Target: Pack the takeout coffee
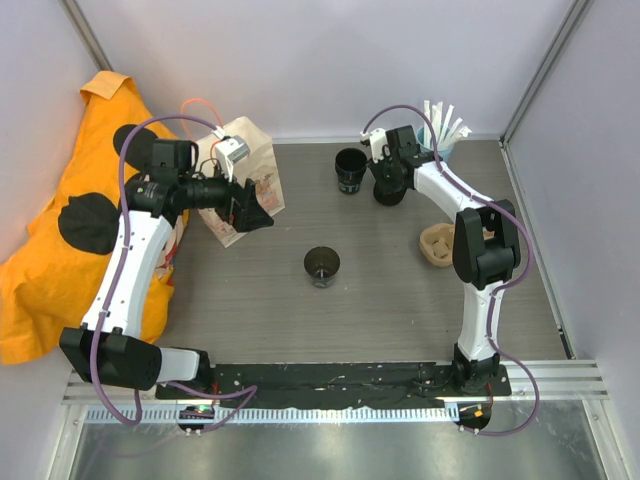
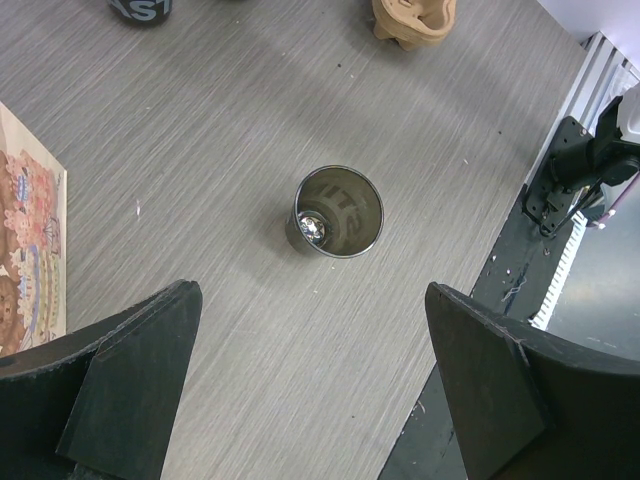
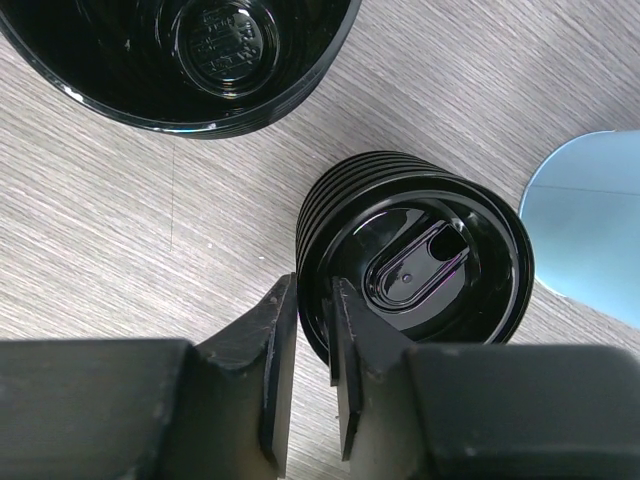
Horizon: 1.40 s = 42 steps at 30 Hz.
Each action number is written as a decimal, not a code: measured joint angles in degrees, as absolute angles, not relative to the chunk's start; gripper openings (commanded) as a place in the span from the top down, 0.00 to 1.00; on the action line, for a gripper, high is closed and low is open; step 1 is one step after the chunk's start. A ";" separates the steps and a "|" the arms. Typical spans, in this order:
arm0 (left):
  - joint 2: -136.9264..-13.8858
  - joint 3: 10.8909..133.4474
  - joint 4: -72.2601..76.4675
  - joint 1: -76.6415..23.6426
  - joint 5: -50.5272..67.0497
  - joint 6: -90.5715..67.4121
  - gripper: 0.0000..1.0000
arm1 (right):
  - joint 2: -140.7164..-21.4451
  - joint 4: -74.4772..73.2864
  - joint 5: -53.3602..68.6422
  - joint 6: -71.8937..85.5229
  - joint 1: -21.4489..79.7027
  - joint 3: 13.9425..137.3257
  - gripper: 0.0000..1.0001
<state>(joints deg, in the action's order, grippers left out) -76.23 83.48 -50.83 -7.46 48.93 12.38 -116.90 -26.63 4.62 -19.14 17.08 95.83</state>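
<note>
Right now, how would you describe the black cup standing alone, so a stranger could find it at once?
On the grey table, look between the paper bag at the left and the tan tray at the right. The cup stands alone mid-table, open-topped; the other black cup sits at the back beside a stack of lids.

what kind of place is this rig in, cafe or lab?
Likely a lab test cell staged as a takeout counter: plain pale enclosure walls, plus props only: paper bag, black takeout cup, lid stack, pulp tray.
</note>
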 measured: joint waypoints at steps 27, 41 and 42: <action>-76.23 83.48 -50.81 -7.46 49.10 12.29 0.00 | -116.33 -26.89 3.60 -19.18 17.08 97.30 0.84; -76.23 82.00 -48.90 -7.49 49.50 11.90 0.00 | -99.77 -30.72 16.62 -15.57 15.38 97.36 0.84; -76.23 81.73 -48.51 -7.75 49.52 11.84 0.00 | -98.02 -30.98 19.27 -14.50 14.74 97.36 0.84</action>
<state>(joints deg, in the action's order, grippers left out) -76.23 81.73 -48.51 -7.75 49.52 11.84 -98.02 -30.98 19.27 -14.50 14.74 97.36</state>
